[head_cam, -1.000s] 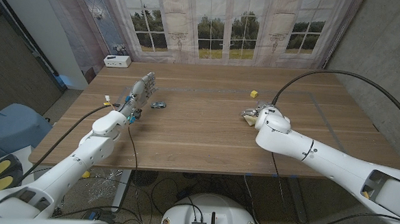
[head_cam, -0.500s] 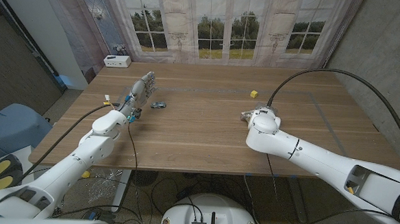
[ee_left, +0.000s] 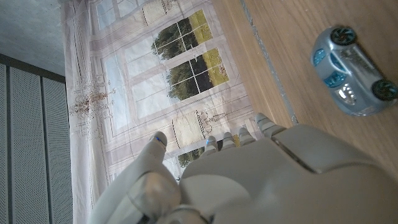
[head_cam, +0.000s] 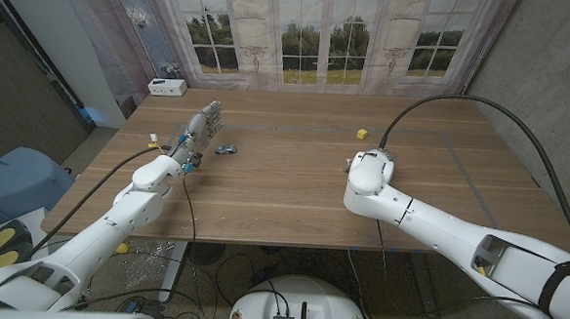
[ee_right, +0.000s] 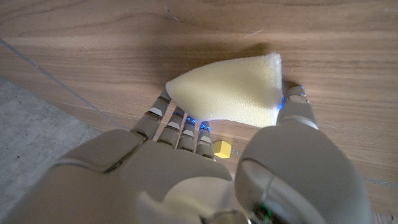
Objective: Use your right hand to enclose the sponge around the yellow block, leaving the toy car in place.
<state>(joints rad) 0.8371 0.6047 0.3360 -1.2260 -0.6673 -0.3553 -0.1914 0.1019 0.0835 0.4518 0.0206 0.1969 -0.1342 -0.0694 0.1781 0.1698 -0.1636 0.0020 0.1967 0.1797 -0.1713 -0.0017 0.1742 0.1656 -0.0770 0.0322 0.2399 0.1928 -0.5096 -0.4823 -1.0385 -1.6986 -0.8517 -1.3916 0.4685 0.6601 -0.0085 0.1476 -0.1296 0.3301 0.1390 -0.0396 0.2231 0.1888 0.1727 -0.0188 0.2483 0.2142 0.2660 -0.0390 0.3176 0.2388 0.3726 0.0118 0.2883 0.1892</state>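
Grasp step: right hand (ee_right: 205, 168) pinches the sponge (ee_right: 227, 93) between fingers and thumb, still on the surface; yellow block (head_cam: 362, 133) sits farther out, apart from it. Next: bring sponge over block, wrap it. Left hand (head_cam: 200, 131) open, holding nothing, beside toy car (head_cam: 226, 149), untouched

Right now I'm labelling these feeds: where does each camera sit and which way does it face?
Head view: on the robot's head, looking down over both arms at the table.
Left wrist view: behind the left hand, facing the toy car and window backdrop.
Right wrist view: behind the right hand, which holds the sponge apart from the yellow block.
Shared: head and left wrist views show the car.
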